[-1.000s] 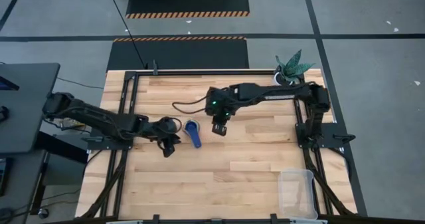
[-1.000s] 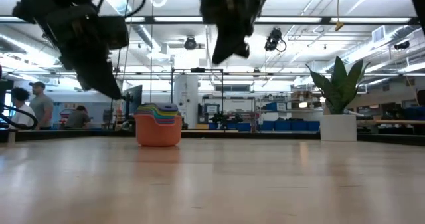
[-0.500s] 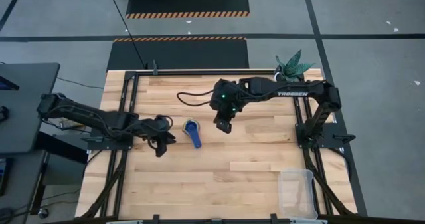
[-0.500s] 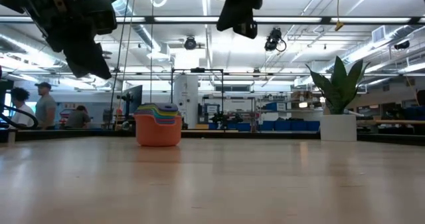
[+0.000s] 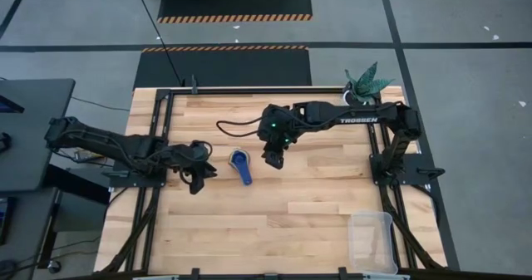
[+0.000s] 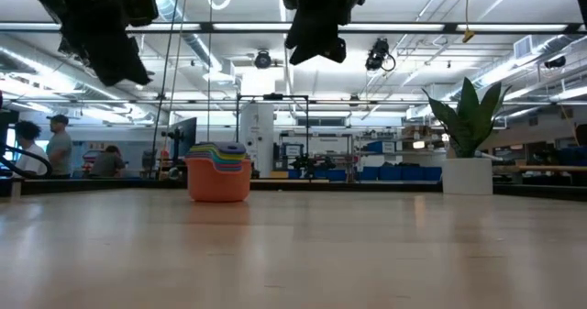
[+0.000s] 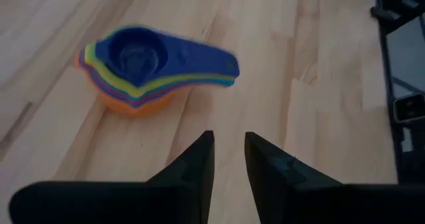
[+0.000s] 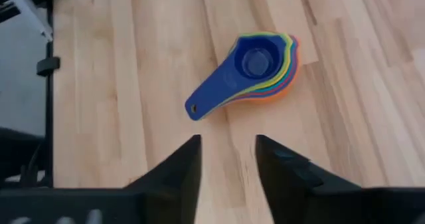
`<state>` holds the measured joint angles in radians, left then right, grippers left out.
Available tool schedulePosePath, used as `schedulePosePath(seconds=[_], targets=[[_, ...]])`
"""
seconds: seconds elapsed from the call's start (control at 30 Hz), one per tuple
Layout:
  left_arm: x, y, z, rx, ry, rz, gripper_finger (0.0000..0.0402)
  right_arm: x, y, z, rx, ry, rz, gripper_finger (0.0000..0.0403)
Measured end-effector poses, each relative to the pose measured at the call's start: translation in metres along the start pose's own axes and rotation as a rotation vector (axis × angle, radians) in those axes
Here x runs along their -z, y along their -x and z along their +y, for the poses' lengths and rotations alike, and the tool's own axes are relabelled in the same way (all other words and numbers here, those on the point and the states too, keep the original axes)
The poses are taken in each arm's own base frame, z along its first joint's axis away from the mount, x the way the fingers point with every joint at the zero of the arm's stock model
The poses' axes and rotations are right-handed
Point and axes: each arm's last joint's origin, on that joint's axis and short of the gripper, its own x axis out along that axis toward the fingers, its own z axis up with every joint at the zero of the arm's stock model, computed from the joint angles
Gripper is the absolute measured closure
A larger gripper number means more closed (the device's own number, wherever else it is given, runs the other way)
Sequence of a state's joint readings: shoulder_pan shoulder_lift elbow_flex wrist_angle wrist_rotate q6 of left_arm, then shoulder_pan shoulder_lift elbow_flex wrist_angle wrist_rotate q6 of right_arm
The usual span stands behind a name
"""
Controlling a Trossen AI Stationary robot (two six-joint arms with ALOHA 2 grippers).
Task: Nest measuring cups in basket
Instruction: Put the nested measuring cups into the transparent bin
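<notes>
Blue on top, the measuring cups (image 5: 240, 164) sit stacked mid-bench, well apart from the basket (image 5: 371, 241) at the near right corner. Our right claw (image 5: 274, 159) hovers just right of them, fingers spread; our left claw (image 5: 196, 183) waits left, slightly parted. We should pinch the whole stack squarely. The low view shows the orange cup underneath.

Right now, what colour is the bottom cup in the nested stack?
Orange. The bottom cup of the stack of measuring cups shows best in the low view.
</notes>
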<state>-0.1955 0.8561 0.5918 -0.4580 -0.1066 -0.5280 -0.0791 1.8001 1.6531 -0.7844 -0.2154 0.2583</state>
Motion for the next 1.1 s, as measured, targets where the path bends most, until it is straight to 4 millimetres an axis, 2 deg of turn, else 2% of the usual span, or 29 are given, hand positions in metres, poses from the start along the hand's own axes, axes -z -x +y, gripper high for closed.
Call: schedulePosePath(seconds=[0.23,0.4,0.67,0.87,1.1], targets=[[-0.010,0.015,-0.004,-0.017,0.005,0.029,0.0311,-0.004,-0.013,0.003,0.022,0.008,-0.042,0.0169],[-0.015,0.020,-0.006,-0.006,0.032,0.008,0.0311,-0.006,-0.017,0.002,0.016,0.010,-0.060,0.0135],[-0.013,0.020,-0.005,-0.021,0.166,0.026,0.0311,-0.017,-0.016,0.005,-0.019,-0.021,-0.168,0.0128],[-0.014,0.029,-0.004,0.007,0.013,-0.016,0.0311,-0.019,-0.016,0.006,-0.033,-0.014,-0.190,0.0130],[-0.005,0.057,0.005,0.013,-0.061,-0.050,0.0311,-0.019,-0.016,0.006,-0.033,-0.012,-0.188,0.0130]])
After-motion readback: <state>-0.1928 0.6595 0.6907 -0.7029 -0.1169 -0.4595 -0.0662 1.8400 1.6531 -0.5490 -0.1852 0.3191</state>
